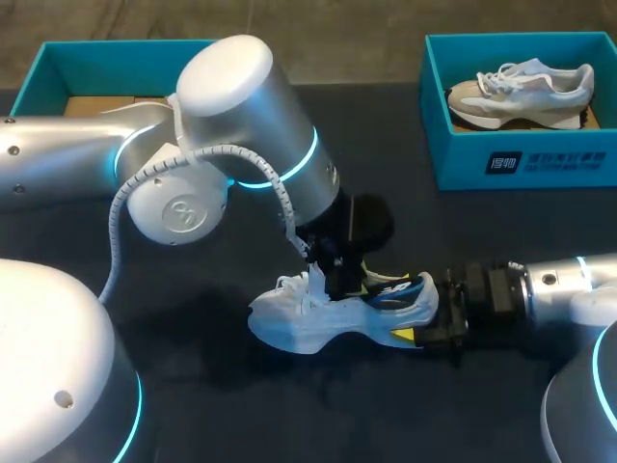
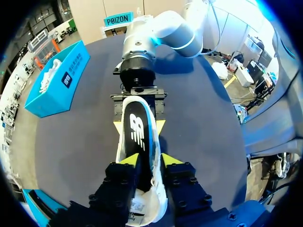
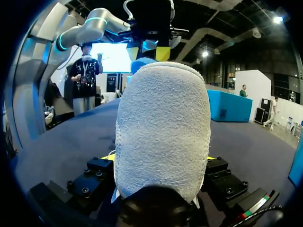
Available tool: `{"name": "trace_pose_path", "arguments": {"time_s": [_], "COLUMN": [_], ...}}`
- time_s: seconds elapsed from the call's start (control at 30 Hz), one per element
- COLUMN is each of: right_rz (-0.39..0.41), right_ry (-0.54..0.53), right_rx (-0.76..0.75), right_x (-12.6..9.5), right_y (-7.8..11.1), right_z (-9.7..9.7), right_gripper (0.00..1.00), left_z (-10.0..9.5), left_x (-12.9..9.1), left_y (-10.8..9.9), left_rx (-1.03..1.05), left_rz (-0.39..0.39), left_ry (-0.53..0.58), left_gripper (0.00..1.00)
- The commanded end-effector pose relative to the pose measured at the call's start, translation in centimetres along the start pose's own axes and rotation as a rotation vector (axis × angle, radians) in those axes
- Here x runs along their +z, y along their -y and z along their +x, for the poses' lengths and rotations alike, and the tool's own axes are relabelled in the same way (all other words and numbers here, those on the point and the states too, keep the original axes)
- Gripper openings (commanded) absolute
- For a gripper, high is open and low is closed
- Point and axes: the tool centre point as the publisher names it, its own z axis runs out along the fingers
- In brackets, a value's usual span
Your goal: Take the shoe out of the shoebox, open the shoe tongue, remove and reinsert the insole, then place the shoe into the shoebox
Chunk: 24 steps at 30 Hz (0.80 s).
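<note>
A white shoe [image 1: 299, 323] lies on the dark table with its toe toward my left side. Around its heel, my right gripper [image 1: 432, 318] is shut; in the right wrist view the fuzzy white heel [image 3: 161, 132] fills the gap between its fingers [image 3: 161, 165]. A black and blue insole [image 1: 397, 289] rises out of the shoe over the heel. My left gripper [image 1: 333, 280] comes down onto the shoe's opening. In the left wrist view its yellow tips [image 2: 146, 160] stand apart at the shoe's opening, with the white tongue beneath them.
A teal shoebox [image 1: 521, 159] at the back right holds a beige shoe [image 1: 525, 92]. A second teal box [image 1: 58, 68] sits at the back left, partly hidden behind my left arm. Bare dark tabletop lies in front of the shoe.
</note>
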Motion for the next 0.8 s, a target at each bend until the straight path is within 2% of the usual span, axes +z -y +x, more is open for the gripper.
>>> {"name": "trace_pose_path", "arguments": {"time_s": [0.03,0.17,0.4,0.6,0.8], "right_rz": [0.004,0.004,0.004,0.004,0.004], "right_ry": [0.002,0.002,0.002,0.002,0.002], "right_rx": [0.0,0.0,0.0,0.0,0.0], "right_x": [0.1,0.1,0.1,0.1,0.1], "right_y": [-0.1,-0.1,-0.1,-0.1,-0.1], "right_z": [0.2,0.2,0.2,0.2,0.2], "right_gripper": [0.0,0.0,0.0,0.0,0.0], "left_z": [0.1,0.2,0.5,0.9,0.6], "left_x": [-0.1,0.2,1.4,1.9,2.6], "left_y": [-0.1,-0.1,0.3,0.8,1.3], "left_rx": [0.0,0.006,0.0,0.009,0.001], "left_rz": [0.002,0.009,0.042,0.064,0.071], "left_ry": [0.002,0.012,0.089,0.138,0.183], "left_gripper": [0.32,0.43,0.41,0.46,0.47]}}
